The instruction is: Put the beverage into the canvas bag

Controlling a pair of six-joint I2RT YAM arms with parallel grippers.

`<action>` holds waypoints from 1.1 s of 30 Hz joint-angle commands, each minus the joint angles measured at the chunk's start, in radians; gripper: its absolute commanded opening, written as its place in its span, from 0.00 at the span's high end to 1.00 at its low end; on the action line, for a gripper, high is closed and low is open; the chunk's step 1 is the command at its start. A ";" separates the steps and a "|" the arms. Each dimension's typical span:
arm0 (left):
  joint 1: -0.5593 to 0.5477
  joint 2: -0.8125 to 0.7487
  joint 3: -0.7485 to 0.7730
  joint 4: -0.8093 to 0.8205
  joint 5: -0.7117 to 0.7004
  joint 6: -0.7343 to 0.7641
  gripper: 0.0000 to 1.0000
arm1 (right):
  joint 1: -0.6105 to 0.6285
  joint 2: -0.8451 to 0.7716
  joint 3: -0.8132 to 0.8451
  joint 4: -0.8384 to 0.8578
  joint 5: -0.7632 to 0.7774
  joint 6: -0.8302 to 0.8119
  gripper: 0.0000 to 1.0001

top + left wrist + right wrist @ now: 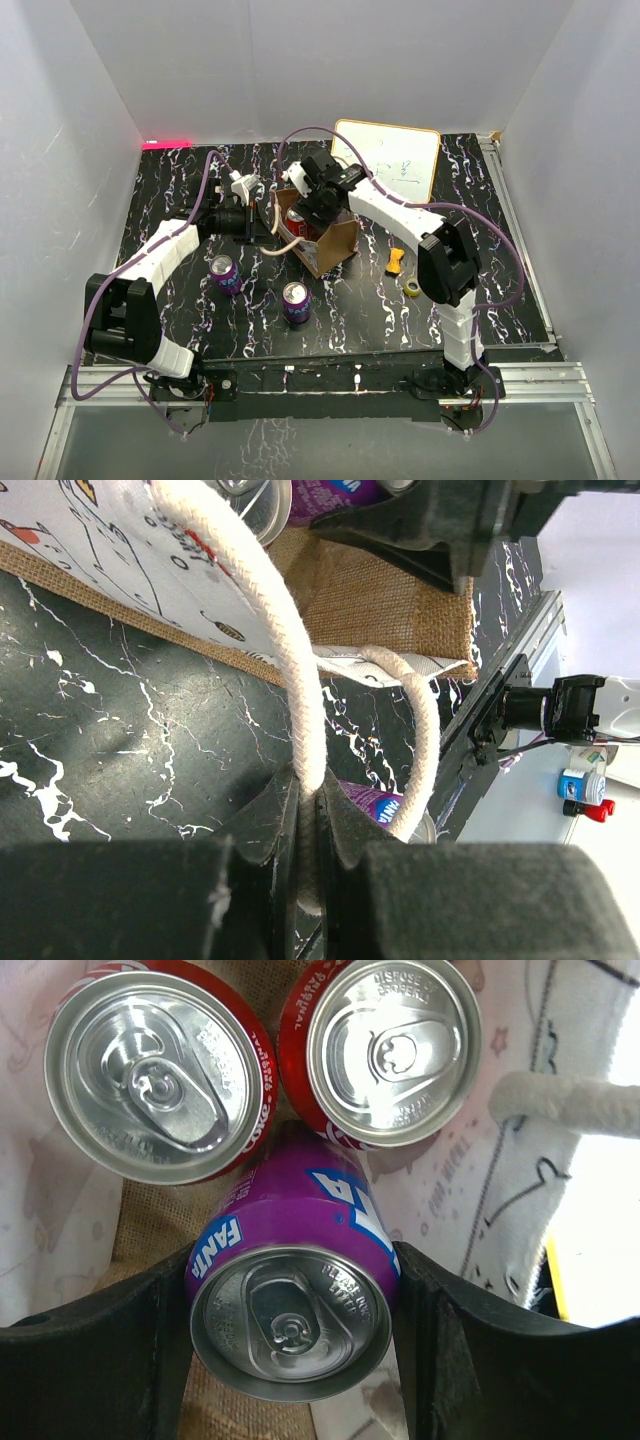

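The tan canvas bag (330,245) stands open mid-table, its whitish patterned side (120,560) in the left wrist view. My left gripper (312,805) is shut on one cream rope handle (290,670) and holds it out to the left (262,222). My right gripper (293,1260) is over the bag's mouth (305,205), shut on a purple Fanta can (290,1310) that hangs inside the bag. Two red cans (160,1075) (395,1050) stand on the bag's floor just beyond it. The other handle (565,1105) lies at the right rim.
Two more purple cans (224,273) (296,300) stand on the black marbled table in front of the bag. A whiteboard (390,160) leans at the back. A yellow object (398,262) and a tape roll (412,287) lie right of the bag.
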 commanded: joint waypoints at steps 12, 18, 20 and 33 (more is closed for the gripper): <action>0.003 -0.053 0.008 -0.002 0.013 0.014 1.00 | -0.032 0.029 0.038 0.117 -0.009 0.019 0.55; 0.004 -0.045 0.012 -0.003 0.015 0.014 1.00 | -0.039 0.060 0.045 0.117 -0.028 0.008 0.52; 0.003 -0.047 0.011 -0.003 0.015 0.015 1.00 | -0.042 0.070 0.050 0.117 -0.030 0.007 0.52; 0.003 -0.059 0.002 0.002 0.012 0.015 1.00 | -0.049 0.081 0.069 0.140 0.012 -0.010 0.29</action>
